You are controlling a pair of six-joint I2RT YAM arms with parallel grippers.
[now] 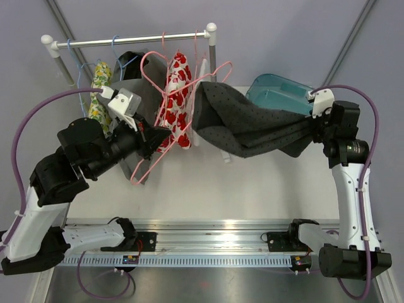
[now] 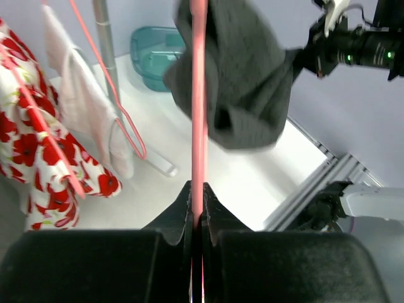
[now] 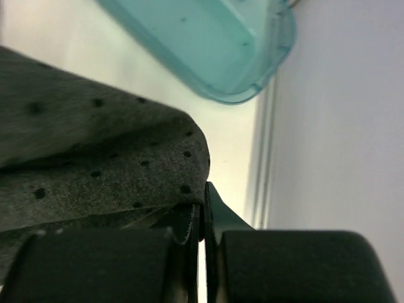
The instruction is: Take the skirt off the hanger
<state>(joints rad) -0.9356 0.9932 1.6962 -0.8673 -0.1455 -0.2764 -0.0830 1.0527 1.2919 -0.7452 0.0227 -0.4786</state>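
Observation:
The skirt (image 1: 252, 123) is dark grey with small black dots. It stretches across the table's middle from beside a pink wire hanger (image 1: 165, 108) to my right gripper (image 1: 314, 128). My right gripper is shut on the skirt's right end (image 3: 126, 170). My left gripper (image 1: 156, 137) is shut on the pink hanger's wire (image 2: 198, 120), which runs straight up between its fingers. In the left wrist view the skirt (image 2: 243, 76) hangs bunched behind that wire.
A small clothes rail (image 1: 132, 41) stands at the back left with a red-and-white floral garment (image 1: 177, 101), a yellow-green floral one (image 1: 98, 91) and other hangers. A teal plastic tub (image 1: 278, 95) sits at the back right, also in the right wrist view (image 3: 214, 44).

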